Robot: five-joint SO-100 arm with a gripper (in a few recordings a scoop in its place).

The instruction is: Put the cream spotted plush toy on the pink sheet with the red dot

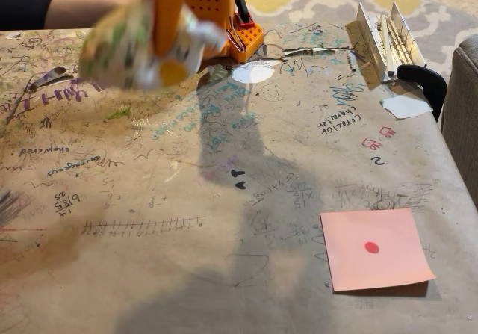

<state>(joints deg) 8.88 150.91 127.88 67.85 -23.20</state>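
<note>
The cream spotted plush toy (127, 50) hangs blurred in the air at the upper left of the fixed view, above the table. The orange gripper (166, 28) comes down from the top edge and is shut on the toy, with an orange finger (168, 5) across its front. The pink sheet with the red dot (376, 248) lies flat at the lower right of the table, far from the toy and with nothing on it.
The paper-covered table (224, 199) is full of scribbles. The arm's orange base (224, 16) stands at the back centre. White paper scraps (252, 72) (407, 106) lie nearby. A white rack (388, 39) stands at back right. A person's leg (67, 5) rests at top left.
</note>
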